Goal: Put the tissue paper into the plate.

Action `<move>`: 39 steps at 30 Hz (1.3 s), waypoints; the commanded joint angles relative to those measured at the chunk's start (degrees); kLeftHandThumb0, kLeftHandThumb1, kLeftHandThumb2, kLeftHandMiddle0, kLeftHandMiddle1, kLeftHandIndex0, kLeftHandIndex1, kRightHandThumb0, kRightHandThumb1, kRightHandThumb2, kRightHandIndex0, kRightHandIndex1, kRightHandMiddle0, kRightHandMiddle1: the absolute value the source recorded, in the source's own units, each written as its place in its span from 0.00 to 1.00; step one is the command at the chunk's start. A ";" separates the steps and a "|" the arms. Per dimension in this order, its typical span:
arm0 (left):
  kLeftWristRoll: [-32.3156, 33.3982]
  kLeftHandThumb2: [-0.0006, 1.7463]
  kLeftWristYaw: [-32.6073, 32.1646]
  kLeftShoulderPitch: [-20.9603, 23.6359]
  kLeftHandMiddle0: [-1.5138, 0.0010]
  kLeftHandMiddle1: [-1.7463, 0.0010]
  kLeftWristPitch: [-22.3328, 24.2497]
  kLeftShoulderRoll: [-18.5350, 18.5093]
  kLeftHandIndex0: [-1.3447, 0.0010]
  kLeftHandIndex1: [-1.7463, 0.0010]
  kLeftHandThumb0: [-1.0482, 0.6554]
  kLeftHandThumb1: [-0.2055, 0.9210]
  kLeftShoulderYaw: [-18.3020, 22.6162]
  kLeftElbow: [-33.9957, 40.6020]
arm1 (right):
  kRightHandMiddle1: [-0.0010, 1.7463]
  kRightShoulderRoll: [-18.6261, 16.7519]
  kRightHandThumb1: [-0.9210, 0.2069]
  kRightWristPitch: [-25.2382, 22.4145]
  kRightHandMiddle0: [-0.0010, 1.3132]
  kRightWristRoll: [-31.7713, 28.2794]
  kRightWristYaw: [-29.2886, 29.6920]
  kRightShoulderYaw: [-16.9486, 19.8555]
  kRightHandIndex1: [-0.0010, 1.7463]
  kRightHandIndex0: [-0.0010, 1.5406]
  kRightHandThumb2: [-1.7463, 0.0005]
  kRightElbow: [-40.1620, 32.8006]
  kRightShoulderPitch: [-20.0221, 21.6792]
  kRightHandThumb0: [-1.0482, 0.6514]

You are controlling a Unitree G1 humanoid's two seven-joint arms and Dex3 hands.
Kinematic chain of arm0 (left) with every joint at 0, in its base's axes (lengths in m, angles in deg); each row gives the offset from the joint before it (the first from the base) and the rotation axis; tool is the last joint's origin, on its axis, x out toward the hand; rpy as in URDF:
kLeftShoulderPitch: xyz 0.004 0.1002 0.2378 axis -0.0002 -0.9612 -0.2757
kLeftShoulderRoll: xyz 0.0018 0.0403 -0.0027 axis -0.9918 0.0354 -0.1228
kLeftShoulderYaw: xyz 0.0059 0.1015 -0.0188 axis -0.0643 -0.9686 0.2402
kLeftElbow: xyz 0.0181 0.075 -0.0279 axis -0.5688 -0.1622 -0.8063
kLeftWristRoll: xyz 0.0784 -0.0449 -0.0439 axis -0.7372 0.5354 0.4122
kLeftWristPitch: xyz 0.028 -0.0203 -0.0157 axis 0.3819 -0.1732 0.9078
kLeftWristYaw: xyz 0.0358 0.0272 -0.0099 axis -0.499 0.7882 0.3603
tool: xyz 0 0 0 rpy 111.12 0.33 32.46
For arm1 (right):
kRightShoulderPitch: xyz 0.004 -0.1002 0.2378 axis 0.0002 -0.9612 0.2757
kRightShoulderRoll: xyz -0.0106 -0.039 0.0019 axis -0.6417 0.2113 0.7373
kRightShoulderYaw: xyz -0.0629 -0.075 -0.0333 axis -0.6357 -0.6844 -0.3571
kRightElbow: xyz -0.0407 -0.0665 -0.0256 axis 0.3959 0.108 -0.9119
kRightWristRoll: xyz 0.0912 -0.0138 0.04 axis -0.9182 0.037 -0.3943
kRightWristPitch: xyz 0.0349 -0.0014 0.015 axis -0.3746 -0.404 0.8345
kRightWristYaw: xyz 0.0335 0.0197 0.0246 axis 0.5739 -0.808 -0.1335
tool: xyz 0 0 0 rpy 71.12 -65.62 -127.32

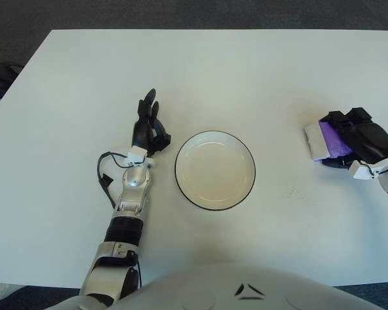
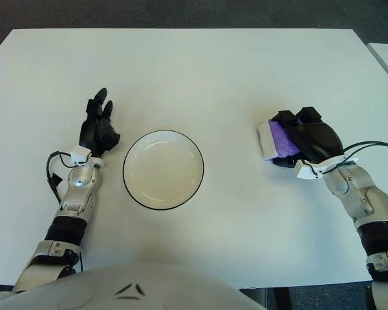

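A: Tissue paper (image 2: 271, 141), the purple-and-white pack, lies on the worktop (image 2: 200, 71) toward its right edge, about level with the plate (image 2: 163, 169) at the worktop's middle.

B: Which hand has it?

A: The right hand (image 2: 310, 139). It sits over the pack from the right-edge side, dark fingers curled across the purple top, so it looks closed on it. Whether the pack is lifted or still touching the worktop, I cannot tell.

B: And the other one?

A: The left hand (image 2: 98, 126) shows just beside the plate on its left, fingers loosely extended toward the far edge and holding nothing. It is closer to the plate, yet well apart from the pack.

B: So what does the move turn on?

A: The plate lies straight toward the left edge from the pack, a sideways carry across bare white surface with nothing between. The pack's long axis seems to run from left edge to right edge, along that path.

B: Any squeeze for room?

A: Little, by my judgement. The plate is empty and wide. The right edge of the worktop is behind the hand, so the carry leads away from it, toward open room.
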 commanded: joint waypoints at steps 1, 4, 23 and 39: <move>-0.20 0.65 0.32 -4.82 0.80 1.00 2.07 0.06 1.00 0.70 0.13 1.00 0.12 -4.27 | 1.00 -1.38 0.50 0.83 0.77 3.08 1.16 -2.03 1.00 0.82 0.30 0.90 -0.90 0.58; -0.27 0.65 0.24 -4.79 0.81 1.00 2.10 0.02 1.00 0.71 0.13 1.00 0.18 -4.30 | 1.00 -1.51 0.52 0.31 0.79 5.53 4.17 -1.91 1.00 0.83 0.30 -0.35 1.42 0.57; -0.19 0.64 0.31 -4.27 0.80 1.00 1.80 0.12 1.00 0.71 0.13 1.00 0.31 -4.98 | 1.00 -7.04 0.49 -3.49 0.83 0.16 0.06 3.03 1.00 0.85 0.30 -17.78 12.05 0.49; -0.41 0.65 0.65 -3.93 0.81 1.00 2.05 0.04 1.00 0.71 0.13 1.00 -0.11 -5.09 | 1.00 -23.33 0.33 -7.18 0.77 -7.55 -7.02 -1.49 1.00 0.83 0.46 -27.84 18.09 0.45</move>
